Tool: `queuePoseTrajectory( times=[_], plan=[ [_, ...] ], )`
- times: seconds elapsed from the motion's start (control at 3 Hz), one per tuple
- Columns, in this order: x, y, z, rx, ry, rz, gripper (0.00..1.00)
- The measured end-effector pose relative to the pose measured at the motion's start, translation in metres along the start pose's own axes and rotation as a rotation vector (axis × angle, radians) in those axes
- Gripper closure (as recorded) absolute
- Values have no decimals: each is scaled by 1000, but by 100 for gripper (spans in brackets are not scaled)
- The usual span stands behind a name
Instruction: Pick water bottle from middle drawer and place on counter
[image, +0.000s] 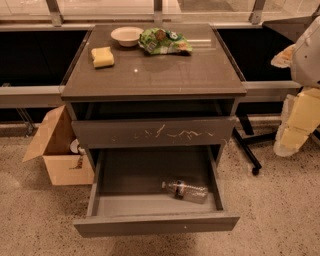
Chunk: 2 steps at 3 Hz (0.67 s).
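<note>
The water bottle (185, 190) lies on its side in the open middle drawer (129, 176), on the right half of the floor, cap pointing left. The drawer is pulled out toward me, with its plain front panel lowest in view. The counter (160, 72) is the glossy top of the cabinet above it. My gripper (298, 122) hangs at the far right edge of the view, beside the cabinet above the height of the counter, well away from the bottle. It holds nothing that I can see.
On the counter stand a white bowl (126, 35), a green snack bag (165, 41) and a yellow sponge (102, 56). The drawer front with white scratches (152, 132) is above the open drawer. An open cardboard box (60, 152) sits left of the cabinet. Black stand legs (248, 148) are at the right.
</note>
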<state>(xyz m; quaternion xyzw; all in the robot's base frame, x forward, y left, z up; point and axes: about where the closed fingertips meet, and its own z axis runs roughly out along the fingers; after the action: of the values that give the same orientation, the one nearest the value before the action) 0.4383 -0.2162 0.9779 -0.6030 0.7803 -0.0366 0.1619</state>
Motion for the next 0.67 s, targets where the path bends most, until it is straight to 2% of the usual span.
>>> queuePoseTrajectory(
  times=[0.33,0.67],
  plan=[
    [0,0,0,0,0,0,0],
    [-7,9,25,-50,-55,-28,0]
  ],
)
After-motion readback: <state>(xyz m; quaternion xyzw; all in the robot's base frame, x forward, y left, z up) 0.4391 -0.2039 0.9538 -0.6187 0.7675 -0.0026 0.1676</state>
